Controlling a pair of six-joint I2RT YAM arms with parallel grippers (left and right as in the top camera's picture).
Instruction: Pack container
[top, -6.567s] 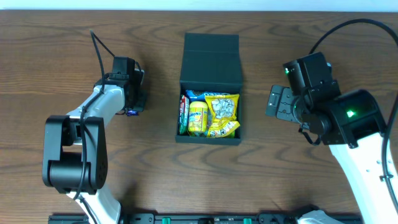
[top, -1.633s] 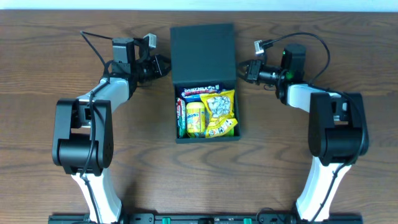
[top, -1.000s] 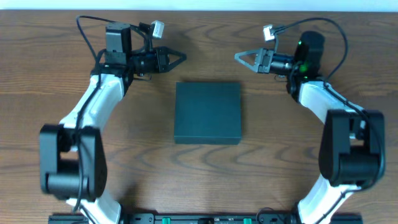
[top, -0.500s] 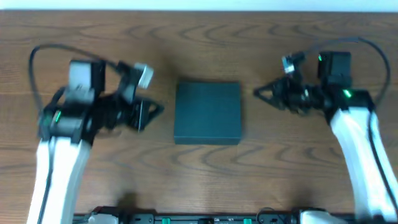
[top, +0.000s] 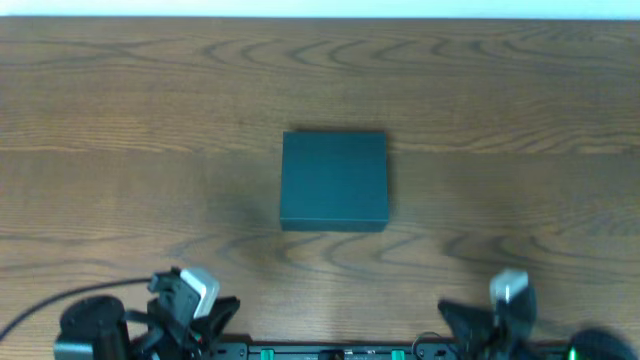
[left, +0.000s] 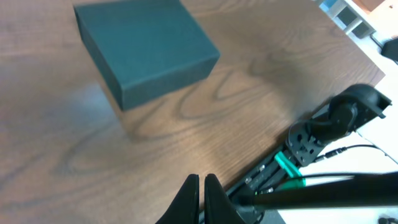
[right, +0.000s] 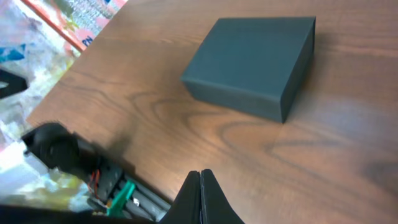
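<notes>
The dark teal container (top: 334, 180) sits at the middle of the wooden table with its lid down flat, so nothing inside shows. The left wrist view has the container (left: 146, 50) at upper left, and the right wrist view has the container (right: 252, 65) at upper right. My left gripper (top: 226, 311) is low at the table's front left edge, far from the box; its fingers (left: 202, 180) are shut and hold nothing. My right gripper (top: 452, 315) is at the front right edge, also shut and bare (right: 200, 174).
A black base rail with green clips (top: 340, 352) runs along the front edge. The right arm's base (left: 336, 118) shows in the left wrist view, and the left arm's base (right: 56, 149) in the right wrist view. Colourful clutter (right: 81, 18) lies beyond the table.
The container's lid went from open to shut. Both arms then drew back from beside the box to the front edge of the table, grippers staying shut.
</notes>
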